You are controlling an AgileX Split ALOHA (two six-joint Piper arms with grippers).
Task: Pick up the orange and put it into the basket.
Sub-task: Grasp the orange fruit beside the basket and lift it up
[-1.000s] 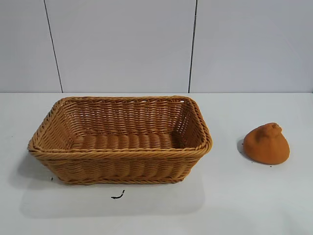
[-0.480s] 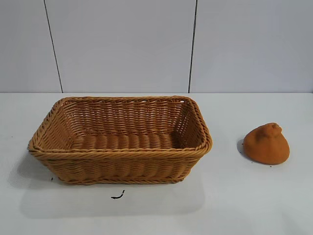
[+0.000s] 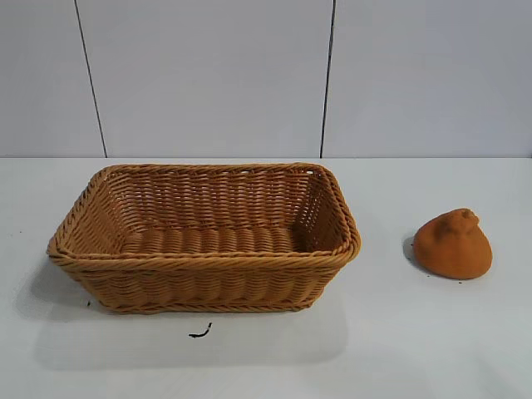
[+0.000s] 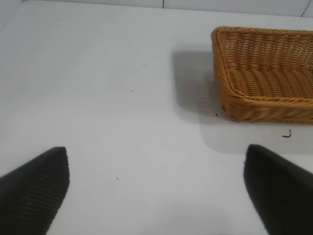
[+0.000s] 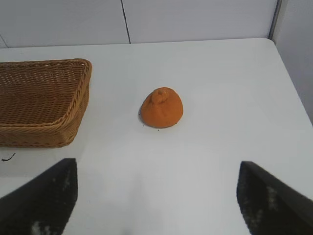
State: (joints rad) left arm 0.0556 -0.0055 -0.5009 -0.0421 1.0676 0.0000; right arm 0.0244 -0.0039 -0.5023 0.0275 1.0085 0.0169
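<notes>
orange [image 5: 162, 107] sits ahead of right gripper [image 5: 156, 196], jaws apart, empty; left gripper [image 4: 156, 191] agape, farther; wicker basket [image 3: 204, 258] between.

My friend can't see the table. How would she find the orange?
Find the big woven basket on the white table. Look to its right in the exterior view: the orange sits alone on the tabletop, apart from the basket. It is a dull orange lump with a knobbly bump on top.

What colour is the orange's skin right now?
Dull brownish-orange, matte and lumpy; the orange shows best in the right wrist view.
</notes>
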